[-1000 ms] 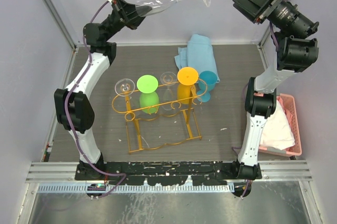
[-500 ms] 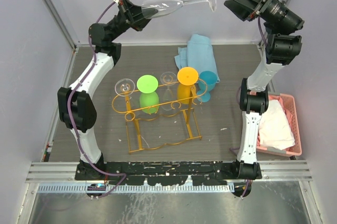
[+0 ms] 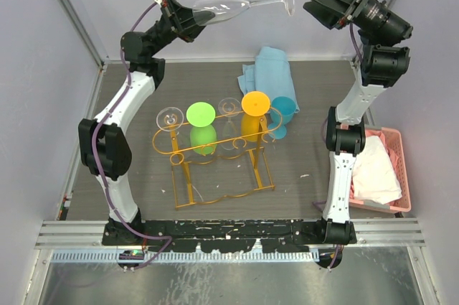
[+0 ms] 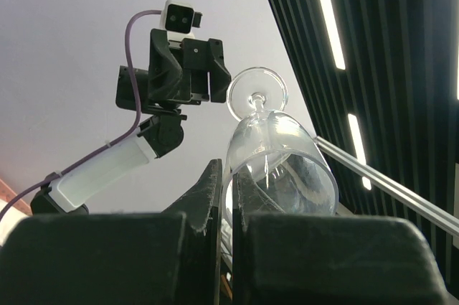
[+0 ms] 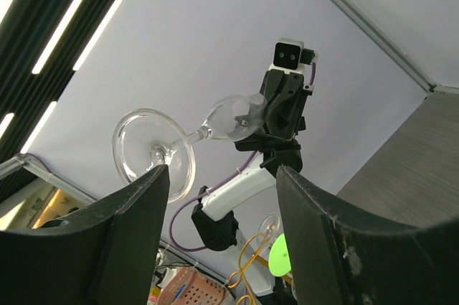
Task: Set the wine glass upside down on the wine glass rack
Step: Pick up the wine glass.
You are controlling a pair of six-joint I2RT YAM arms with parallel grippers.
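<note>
My left gripper (image 3: 195, 16) clamps the clear wine glass (image 3: 233, 6) by its bowl, upper centre, foot near my right gripper (image 3: 319, 9), fingers parted, orange-gold wire rack (image 3: 215, 149) carries four upturned glasses (image 3: 201, 113), pink basket (image 3: 403, 176) holds white cloth (image 3: 376, 176).

Left hand (image 4: 228, 176) is at the bottom of frame, dark fingers pinched together on the bowl wall of the wine glass (image 4: 276, 154) at its rim. The glass points up and away, foot at the far end, just beside the right hand (image 4: 190, 75) in frame. A purple cable (image 4: 133, 82) runs down the right arm. Light strips (image 4: 326, 14) top right, metal rail (image 4: 387, 183) lower right.
</note>
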